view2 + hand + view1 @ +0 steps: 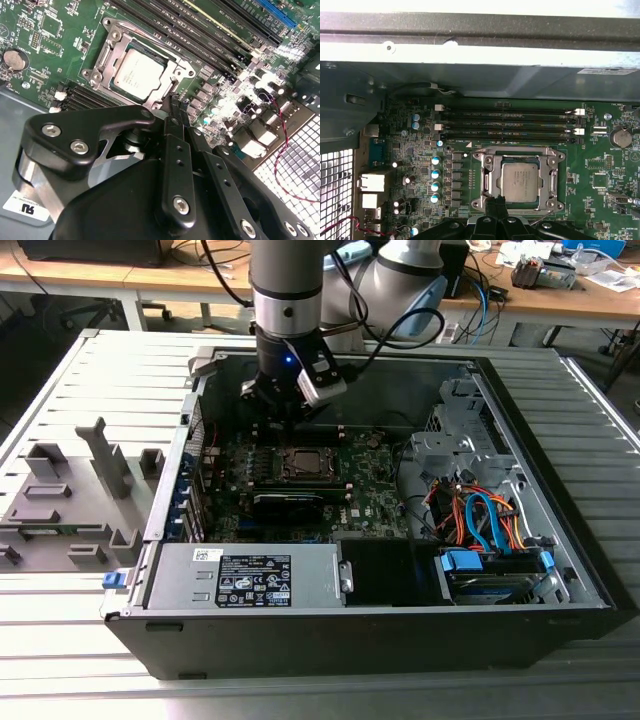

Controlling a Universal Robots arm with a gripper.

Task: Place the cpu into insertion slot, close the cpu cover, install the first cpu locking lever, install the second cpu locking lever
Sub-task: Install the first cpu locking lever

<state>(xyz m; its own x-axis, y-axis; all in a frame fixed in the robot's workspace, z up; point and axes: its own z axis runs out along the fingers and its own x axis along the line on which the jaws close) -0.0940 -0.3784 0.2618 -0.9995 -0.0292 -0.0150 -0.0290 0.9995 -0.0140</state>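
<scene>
Gripper: my gripper [173, 102] hangs low inside the open computer case [560, 570]. Its tips are pressed tight together, with no gap that I can see. I cannot tell if a thin wire is pinched between them.
Why there: the tips sit just at one edge of the cpu cover [492, 180]. I think that is because the locking levers run along there.
Cpu: the cpu [519, 181] lies flat in the insertion slot [520, 160], grey top up. That step looks done to me.
Cover: the metal frame lies flat around the cpu, and the chip shows through the hole in its middle. I think it is down so that it can press the chip into place.
Levers: they are too thin for me to say if either one is hooked.
Board: the green board [600, 200] lies flat on the floor of the case, so I reach the slot from above.
Case: it lies on its side on the slatted worktop [80, 640], open side up.
</scene>
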